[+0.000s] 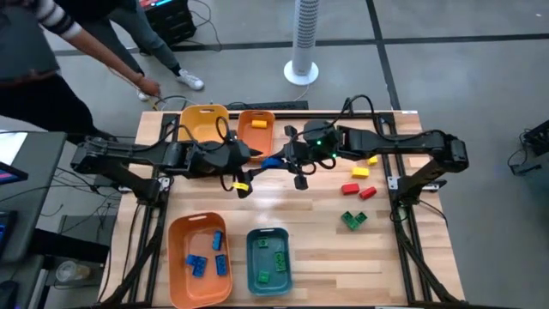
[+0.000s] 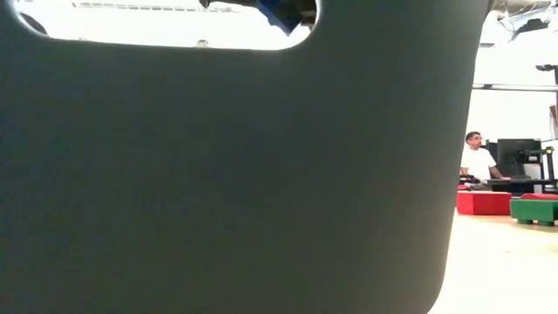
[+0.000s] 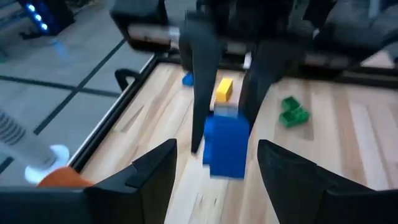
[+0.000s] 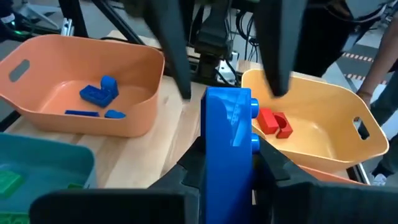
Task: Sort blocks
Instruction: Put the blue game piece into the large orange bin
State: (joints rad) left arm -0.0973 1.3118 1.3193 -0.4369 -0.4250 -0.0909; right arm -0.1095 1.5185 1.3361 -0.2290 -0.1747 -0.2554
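A blue studded block point(image 1: 273, 160) hangs in the air over the middle of the table, between the two arms. My right gripper point(image 4: 227, 171) is shut on it. My left gripper point(image 3: 217, 171) is open, with one finger on each side of the same block point(image 3: 225, 146), touching nothing. Loose blocks lie flat on the table's right half: two yellow point(image 1: 366, 166), two red point(image 1: 358, 190) and a green cluster point(image 1: 353, 220). The low view shows only a scrap of the blue block point(image 2: 283, 13) past a dark bin wall. My right gripper holds the blue block by the end nearest its wrist point(image 4: 227, 158), pinched between its two fingers point(image 4: 186, 171). It comes level from the table's right side. The block is lifted clear and sticks out past the fingertips toward my left gripper, its studs point(image 4: 254, 109) facing sideways.
Near edge: an orange bin point(image 1: 199, 257) with blue blocks and a teal bin point(image 1: 268, 262) with green ones. Far edge: a yellow bin point(image 4: 323, 124) holding red blocks and an orange bin point(image 1: 256, 129) holding a yellow block. A person stands beyond the far left corner.
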